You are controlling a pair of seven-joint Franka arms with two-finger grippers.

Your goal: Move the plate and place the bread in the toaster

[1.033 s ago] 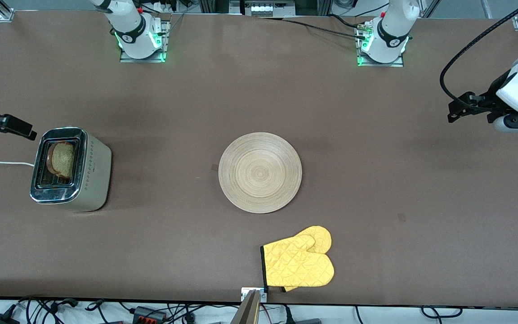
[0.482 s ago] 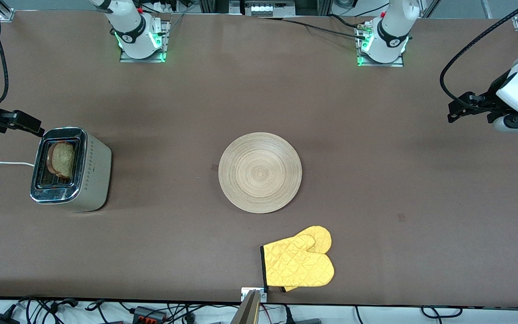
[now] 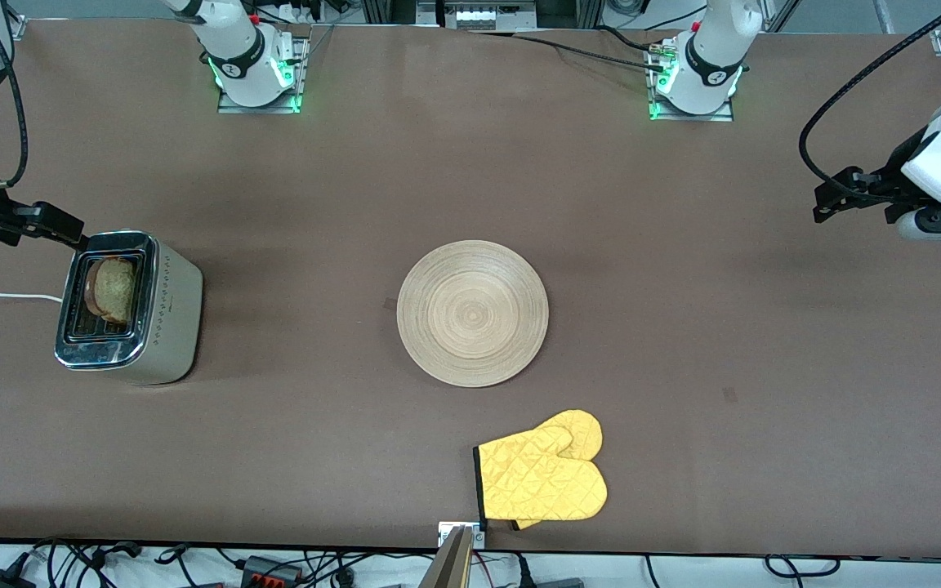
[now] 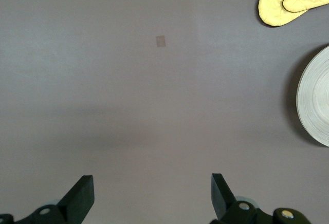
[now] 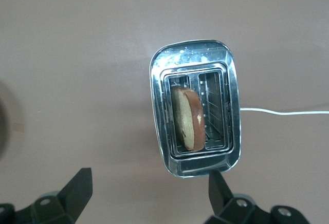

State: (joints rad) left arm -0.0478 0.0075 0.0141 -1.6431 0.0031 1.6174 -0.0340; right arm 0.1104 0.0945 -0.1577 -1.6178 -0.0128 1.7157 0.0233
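The toaster [image 3: 162,314] stands toward the right arm's end of the table, its chrome top [image 5: 195,54] facing up. The bread [image 3: 111,287] stands upright in one slot [image 5: 186,117], the slot away from the white cord; the other slot is bare. My right gripper [image 3: 62,229] hangs open over the table by the toaster's corner on the cord side, holding nothing [image 5: 149,183]. The round wooden plate [image 3: 472,313] lies mid-table with nothing on it. My left gripper [image 3: 834,200] waits open over the left arm's end of the table [image 4: 152,185], with the plate's rim [image 4: 316,100] in its view.
A yellow oven mitt [image 3: 544,478] lies nearer the front camera than the plate, close to the table edge, and also shows in the left wrist view [image 4: 293,0]. The toaster's white cord [image 3: 5,296] trails off toward the right arm's end of the table [image 5: 282,112].
My right gripper has drifted a little toward the toaster's corner. The left arm, plate, bread and mitt have not moved.
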